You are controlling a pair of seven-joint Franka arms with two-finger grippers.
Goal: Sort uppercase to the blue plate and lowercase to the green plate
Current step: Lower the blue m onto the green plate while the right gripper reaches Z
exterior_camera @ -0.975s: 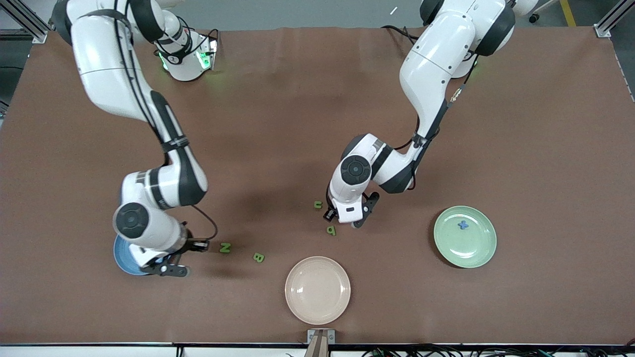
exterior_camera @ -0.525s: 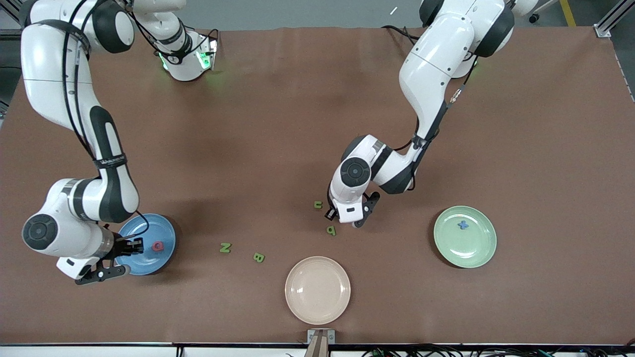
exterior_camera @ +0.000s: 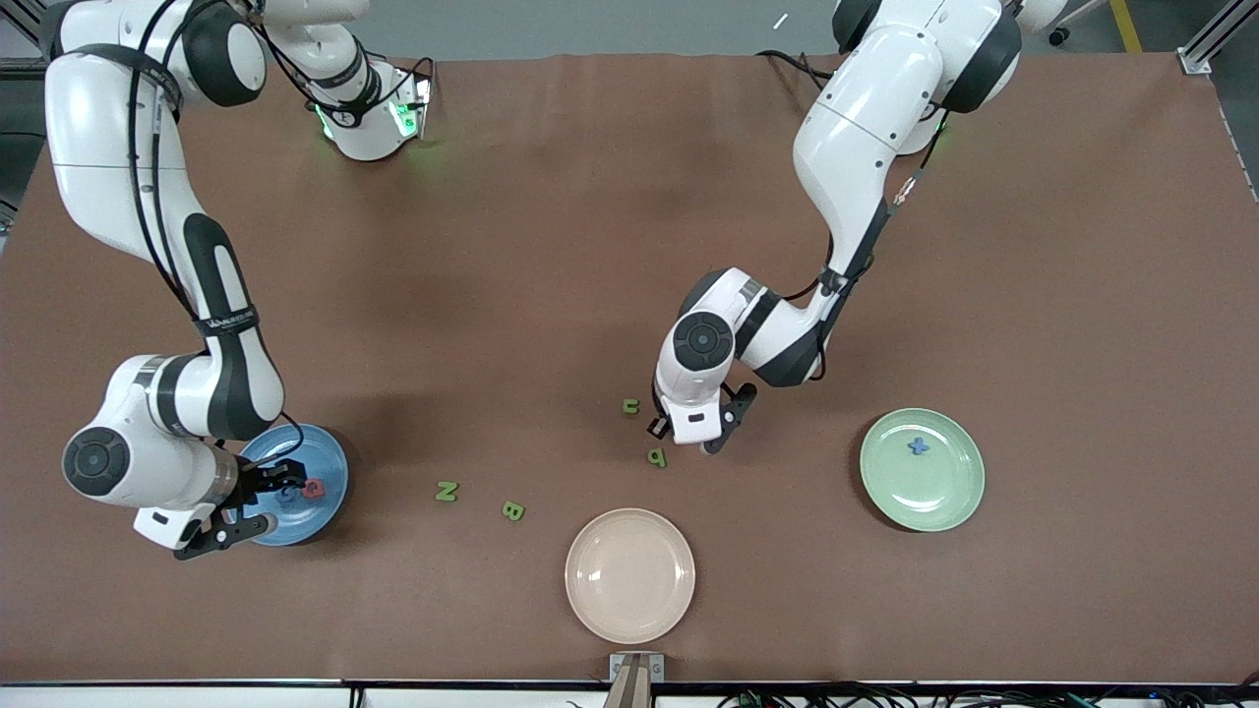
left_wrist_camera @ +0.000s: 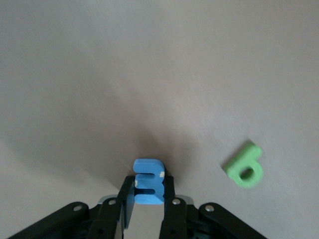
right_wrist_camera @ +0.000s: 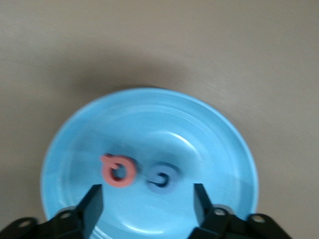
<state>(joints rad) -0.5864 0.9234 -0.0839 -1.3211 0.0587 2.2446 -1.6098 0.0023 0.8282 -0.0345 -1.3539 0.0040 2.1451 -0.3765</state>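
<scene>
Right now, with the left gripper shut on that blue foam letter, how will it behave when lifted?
The blue letter looks thick, flat foam: probably very light and slightly squashy. Pinched across its sides by the left gripper, it should stay stiff, though a small piece could twist.

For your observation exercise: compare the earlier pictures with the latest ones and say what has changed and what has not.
The right gripper swung toward the right arm's end of the table, over the blue plate, opened and released the blue G beside the pink-red Q. The left gripper shut on the blue m. The green letters and the other plates stayed put.
</scene>
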